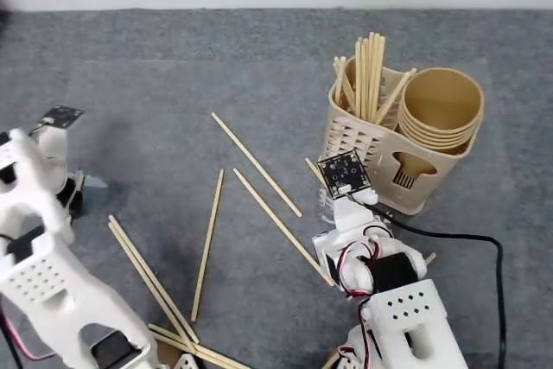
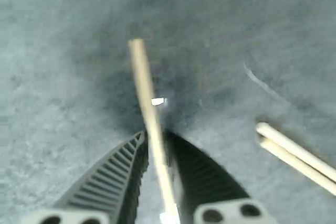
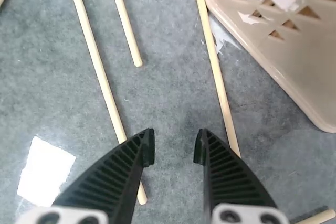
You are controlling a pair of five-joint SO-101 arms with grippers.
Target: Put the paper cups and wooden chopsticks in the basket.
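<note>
The beige slotted basket (image 1: 371, 149) stands at the back right, holding several upright wooden chopsticks (image 1: 370, 71) and a stack of paper cups (image 1: 442, 105). More chopsticks lie loose on the grey mat, among them a long one (image 1: 256, 164) and another (image 1: 281, 222). My right gripper (image 3: 173, 148) is open just above the mat, between one chopstick (image 3: 100, 72) and another (image 3: 215, 66) that runs along the basket's foot (image 3: 283, 61). My left gripper (image 2: 154, 135) is shut on a chopstick (image 2: 143, 82) low over the mat at the far left.
A pair of chopsticks (image 1: 151, 278) lies near the left arm's base and appears in the left wrist view as a pair (image 2: 294, 156). A single chopstick (image 1: 207, 244) lies mid-table. A black cable (image 1: 467, 239) trails right of the right arm. The mat's rear left is open.
</note>
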